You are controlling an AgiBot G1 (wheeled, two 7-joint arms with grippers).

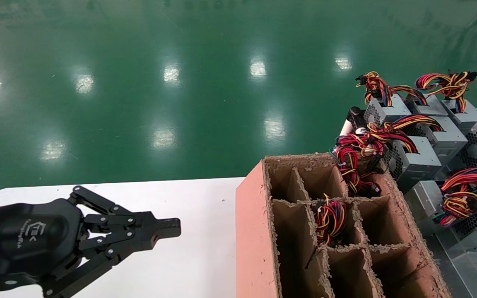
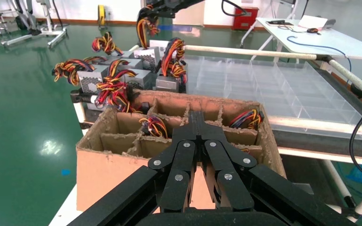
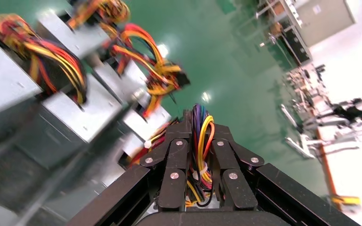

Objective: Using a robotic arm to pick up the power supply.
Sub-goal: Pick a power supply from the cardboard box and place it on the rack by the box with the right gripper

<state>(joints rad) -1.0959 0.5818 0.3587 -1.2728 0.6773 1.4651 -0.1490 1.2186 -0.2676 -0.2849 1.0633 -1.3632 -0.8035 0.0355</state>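
Currently the right gripper (image 3: 199, 123) is clamped on a wire bundle (image 3: 201, 141) of a power supply, w/ the bundle running between its fingers; the unit's body is hidden. Wires are yellow, orange, red, purple and black. Grey metal power supplies (image 3: 70, 113) w/ similar bundles lie just beside it. Left gripper (image 1: 168, 229) is parked over the white table (image 1: 197, 231), fingers together, near the cardboard box (image 1: 255, 231).

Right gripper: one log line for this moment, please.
right gripper: shut on cable bundle | left gripper: shut, idle over white table | cardboard box: beside
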